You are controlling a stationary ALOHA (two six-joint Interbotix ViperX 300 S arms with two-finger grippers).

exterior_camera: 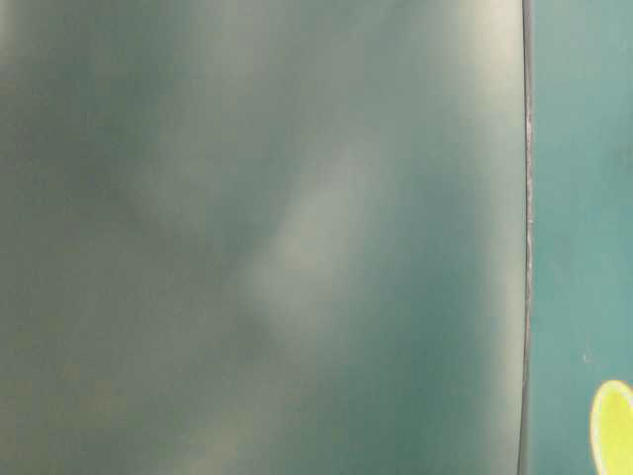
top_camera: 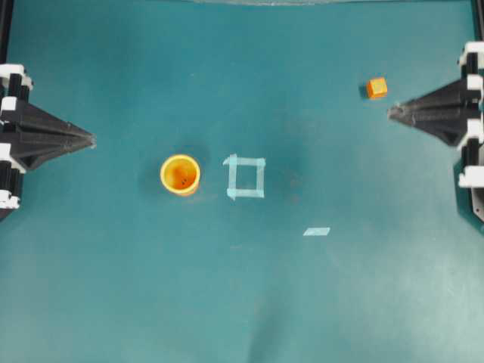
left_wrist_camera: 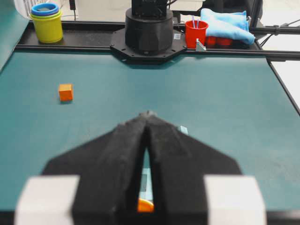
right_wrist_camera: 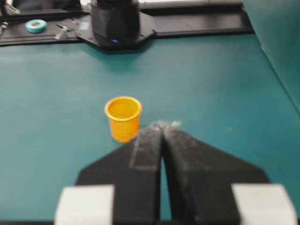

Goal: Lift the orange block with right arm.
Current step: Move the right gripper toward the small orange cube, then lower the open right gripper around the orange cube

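Overhead exterior view: the teal table [top_camera: 242,302] carries a round yellow-orange cup [top_camera: 180,175] standing upright, left of centre, with a dark speck or two on its inner floor; what that speck is cannot be made out. Just to the cup's right lies a square outline of pale tape [top_camera: 246,177], apart from the cup, and a short loose strip of tape [top_camera: 317,231] lies further right and lower. The orange block [top_camera: 376,88] sits alone on the table at upper right, near the tip of the right gripper [top_camera: 393,113] but not touching it. That gripper's black fingers come together to a point with no gap visible, and nothing is between them. The left gripper [top_camera: 89,140] at the left edge is likewise pinched to a point and holds nothing. From the left wrist camera the block shows at the far left of the table, well apart from the closed fingers [left_wrist_camera: 126,154]; beyond the table edge a yellow cup stack [left_wrist_camera: 46,21] with a blue rim on top stands upright, and a red cup [left_wrist_camera: 196,33] holds what look like thin sticks or straws, beside a blue cloth [left_wrist_camera: 227,26]. From the right wrist camera the yellow-orange cup stands upright ahead of the closed fingertips, its inside looking bare from that angle. The table-level view is blurred; only a yellow-green edge [exterior_camera: 615,426] shows at lower right.
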